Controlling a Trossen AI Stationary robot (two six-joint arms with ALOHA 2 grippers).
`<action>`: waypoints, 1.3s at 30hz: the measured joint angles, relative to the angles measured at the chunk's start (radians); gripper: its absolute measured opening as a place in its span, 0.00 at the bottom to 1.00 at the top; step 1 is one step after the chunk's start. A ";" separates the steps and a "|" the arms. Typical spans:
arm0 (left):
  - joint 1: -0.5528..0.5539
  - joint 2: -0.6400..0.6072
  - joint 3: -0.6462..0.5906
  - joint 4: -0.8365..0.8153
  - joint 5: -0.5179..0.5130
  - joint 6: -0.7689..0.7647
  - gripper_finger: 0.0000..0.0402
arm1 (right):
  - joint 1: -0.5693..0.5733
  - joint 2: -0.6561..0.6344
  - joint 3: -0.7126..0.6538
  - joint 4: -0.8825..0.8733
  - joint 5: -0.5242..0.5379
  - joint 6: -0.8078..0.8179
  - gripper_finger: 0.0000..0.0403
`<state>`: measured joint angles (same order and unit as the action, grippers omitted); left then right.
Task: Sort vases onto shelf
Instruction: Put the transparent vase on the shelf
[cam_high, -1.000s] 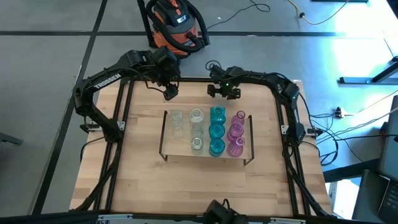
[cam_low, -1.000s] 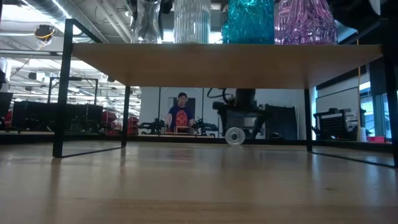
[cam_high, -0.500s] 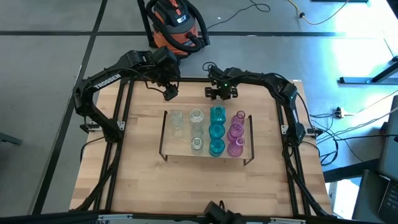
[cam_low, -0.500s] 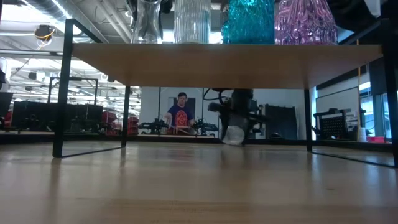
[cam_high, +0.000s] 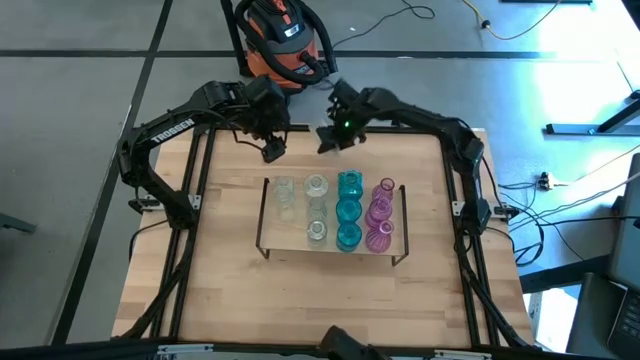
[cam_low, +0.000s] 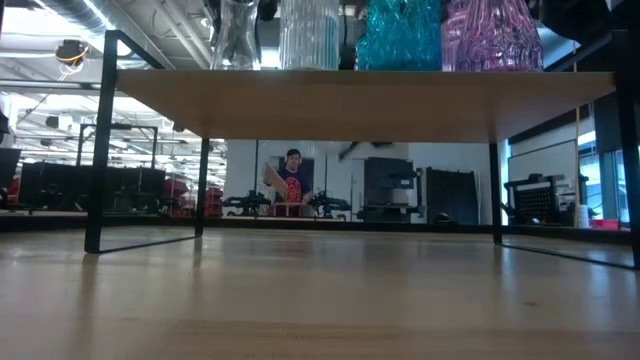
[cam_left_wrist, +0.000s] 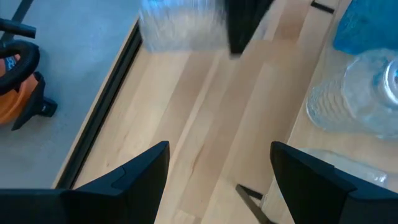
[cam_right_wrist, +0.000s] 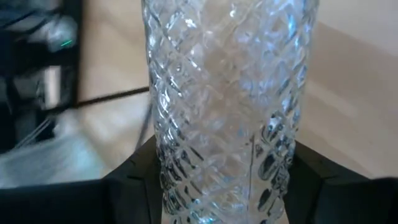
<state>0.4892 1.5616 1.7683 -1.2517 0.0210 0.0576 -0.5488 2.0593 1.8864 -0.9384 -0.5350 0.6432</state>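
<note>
The shelf (cam_high: 285, 238) is a light-wood board on a dark wire frame in the middle of the table. On it stand clear vases (cam_high: 317, 187), teal vases (cam_high: 348, 210) and pink vases (cam_high: 378, 211); the low view shows their bases (cam_low: 400, 35) above the board (cam_low: 360, 100). My right gripper (cam_high: 330, 136) is beyond the shelf's far edge, shut on a clear diamond-cut vase (cam_right_wrist: 230, 93). My left gripper (cam_high: 272, 150) hangs open beside it, off the shelf's far left corner, with nothing between its fingers (cam_left_wrist: 124, 180). My right gripper pinches the clear diamond-cut vase by its body (cam_right_wrist: 161, 155) between the two fingers (cam_right_wrist: 127, 186), one on each side. The vase is lifted clear of the table. The left wrist view shows it (cam_left_wrist: 180, 25) with a dark finger alongside.
An orange and black shop vacuum (cam_high: 280, 35) stands on the floor past the table's far edge. Black rails (cam_high: 195, 180) run along the table's sides. Bare wood lies between the shelf and the near edge (cam_high: 320, 300). A person (cam_low: 292, 180) shows far behind the table.
My right gripper has lifted the clear vase off the table near the far edge, first tipping it, then carrying it up and toward the table's left. The vase has left the low view's sight under the shelf.
</note>
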 joint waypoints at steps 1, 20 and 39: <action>0.000 0.000 0.000 -0.004 0.000 0.015 0.68 | -0.001 -0.004 0.051 -0.054 -0.006 -0.037 0.49; -0.090 -0.160 0.000 0.177 0.005 0.616 0.68 | 0.029 -0.036 0.450 -0.511 -0.196 -0.286 0.49; -0.334 -0.098 0.000 0.333 -0.420 0.819 0.68 | 0.117 -0.018 0.449 -0.158 -0.520 0.095 0.49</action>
<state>0.1551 1.4641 1.7687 -0.9192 -0.3991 0.8768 -0.4313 2.0418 2.3352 -1.0966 -1.0554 0.7385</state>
